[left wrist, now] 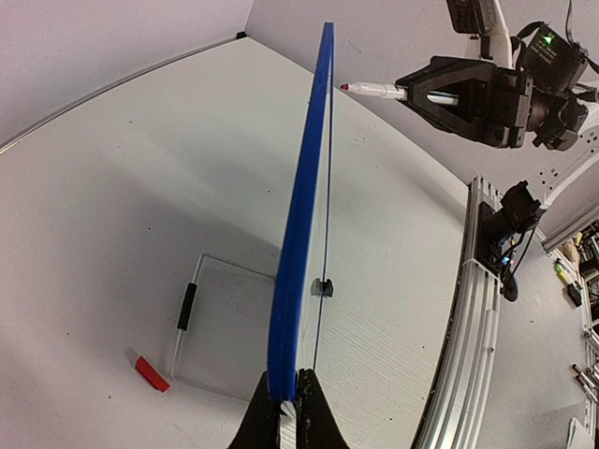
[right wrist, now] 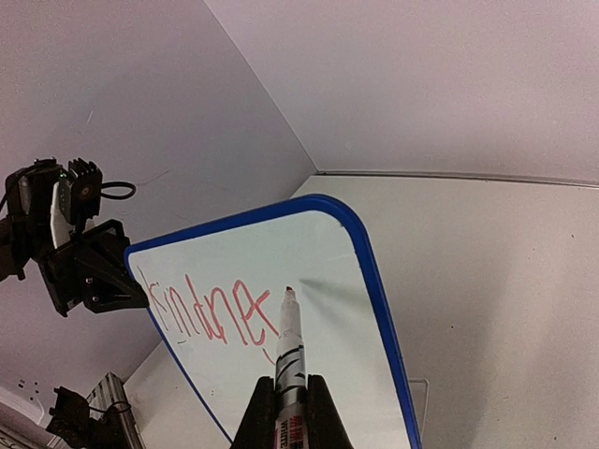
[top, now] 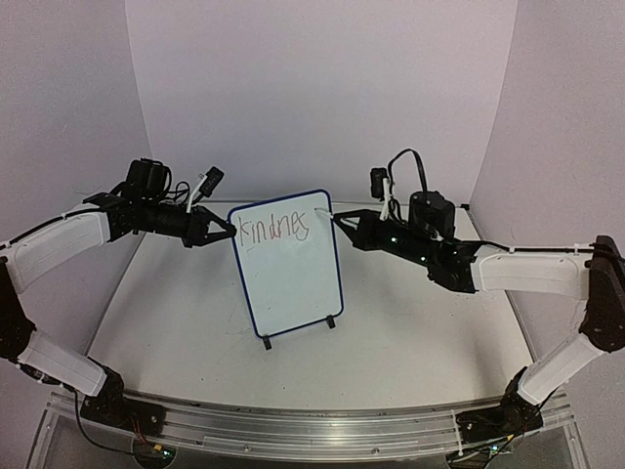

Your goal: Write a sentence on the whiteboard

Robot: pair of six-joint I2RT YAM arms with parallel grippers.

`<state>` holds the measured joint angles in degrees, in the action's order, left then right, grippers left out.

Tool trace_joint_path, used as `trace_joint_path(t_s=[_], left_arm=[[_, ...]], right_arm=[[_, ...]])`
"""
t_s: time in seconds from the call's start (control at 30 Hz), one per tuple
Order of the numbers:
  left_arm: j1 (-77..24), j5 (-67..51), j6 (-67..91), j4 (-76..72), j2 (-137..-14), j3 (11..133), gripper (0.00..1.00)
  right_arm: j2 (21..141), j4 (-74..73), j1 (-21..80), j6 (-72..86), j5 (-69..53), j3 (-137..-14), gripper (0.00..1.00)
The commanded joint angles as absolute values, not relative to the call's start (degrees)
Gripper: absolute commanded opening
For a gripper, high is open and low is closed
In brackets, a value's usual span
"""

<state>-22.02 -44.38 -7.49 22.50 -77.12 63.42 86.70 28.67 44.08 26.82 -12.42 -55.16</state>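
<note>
Red sentence [top: 275,230] on whiteboard [top: 288,283], top line: "kindnes". Marker [right wrist: 288,360] label txt unreadable.

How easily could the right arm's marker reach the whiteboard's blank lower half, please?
Probably easily: the marker in the right gripper points at the face of the whiteboard, nothing stands between, and the left gripper clamps only its left edge.

Mid-table [top: 410,332], upright on its feet: whiteboard [top: 288,283]. At its 10 o'clock, left gripper [top: 227,231], clamping the edge. At 2 o'clock, right gripper [top: 344,223] clamping marker [right wrist: 288,346], tip just beside the sentence [top: 273,230] along the top. Behind, toward 12 o'clock, cap [left wrist: 151,374] on the table.
</note>
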Motion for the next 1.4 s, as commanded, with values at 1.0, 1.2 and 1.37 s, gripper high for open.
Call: trace_joint_path(t_s=[1.0, 1.2, 1.37], left_arm=[[-23.2, -41.3, -10.4, 27.2, -79.3, 63.8, 0.00], [-23.2, -41.4, -10.4, 27.2, -79.3, 63.8, 0.00], [-23.2, -41.4, -10.4, 27.2, -79.3, 63.8, 0.00]], right_arm=[[86.7, 26.1, 43.8, 25.6, -10.2, -54.0, 0.00], [85.7, 25.1, 43.8, 25.4, -9.1, -53.1, 0.00], [85.3, 24.4, 43.8, 25.5, -9.2, -52.2, 0.00]])
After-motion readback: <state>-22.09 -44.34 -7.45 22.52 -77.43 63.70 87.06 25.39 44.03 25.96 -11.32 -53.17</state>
